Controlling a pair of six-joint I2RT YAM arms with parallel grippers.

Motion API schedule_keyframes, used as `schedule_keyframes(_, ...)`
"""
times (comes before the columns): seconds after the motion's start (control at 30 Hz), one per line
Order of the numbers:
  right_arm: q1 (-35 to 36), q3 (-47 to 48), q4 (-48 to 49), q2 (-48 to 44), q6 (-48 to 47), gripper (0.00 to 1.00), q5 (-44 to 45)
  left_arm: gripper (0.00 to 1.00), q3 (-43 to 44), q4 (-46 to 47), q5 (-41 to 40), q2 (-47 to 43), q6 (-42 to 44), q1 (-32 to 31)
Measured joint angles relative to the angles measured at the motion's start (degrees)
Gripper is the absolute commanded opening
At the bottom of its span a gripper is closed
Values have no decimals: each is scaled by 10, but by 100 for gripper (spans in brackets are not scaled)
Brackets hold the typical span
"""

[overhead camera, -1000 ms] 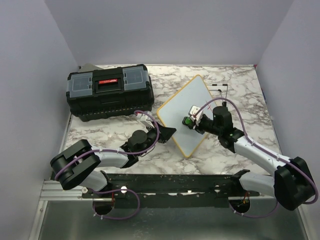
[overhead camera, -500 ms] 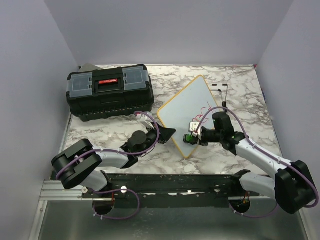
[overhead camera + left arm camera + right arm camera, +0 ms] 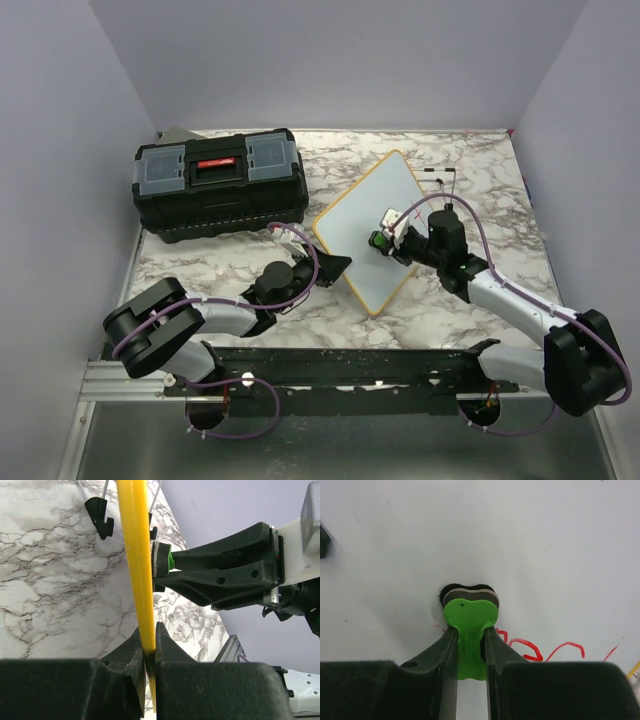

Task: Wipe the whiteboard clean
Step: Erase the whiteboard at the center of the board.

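Whiteboard [image 3: 350, 245], turned like a diamond, is held up centre-right above the marble desk [image 3: 470, 165], midway through being wiped. A black toolbox [image 3: 220, 185] with grey lid compartments sits at the far left of the desk, well apart from the work. The left claw [image 3: 335, 268] is closed narrow on the board's yellow frame [image 3: 135, 555] at its near-left edge, apparently steadying it. The right claw [image 3: 385, 238] is clamped on a green-handled eraser [image 3: 470, 615], whose dark pad presses flat against the white surface near the middle of the board. Most of the surface in the right wrist view looks clean, but red marker strokes [image 3: 540, 652] show just beside the eraser, on the side toward the wrist. A fainter red trace lies at the pad's other flank. On that evidence the job appears well along but unfinished. Those strokes are left to wipe, and the part of the board hidden under the right arm cannot be judged.
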Motion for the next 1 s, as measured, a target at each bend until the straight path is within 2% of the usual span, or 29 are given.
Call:
schedule_keyframes(0.13, -5, -13, -35, -14, -63, 1, -9, 0, 0, 0, 0, 0, -1, 0)
schedule_keyframes(0.27, -5, -32, -119, -42, -128, 1, -93, 0, 0, 0, 1, 0, 1, 0)
schedule_keyframes(0.4, -2, -34, -141, -39, -113, 1, -154, 0, 0, 0, 1, 0, 3, 0)
schedule_keyframes(0.6, -3, -20, -45, -13, 10, 1, -105, 0, 0, 0, -1, 0, 6, 0)
schedule_keyframes(0.73, -27, -12, -2, 5, 42, 1, -77, 0, 0, 0, -2, 0, 6, 1)
schedule_keyframes(0.87, -46, -19, -8, 7, 7, 1, -61, 0, 0, 1, -2, 0, 6, 1)
schedule_keyframes(1.0, -50, -36, -74, -13, -90, 1, -97, 0, 0, 1, -2, 0, 6, 1)
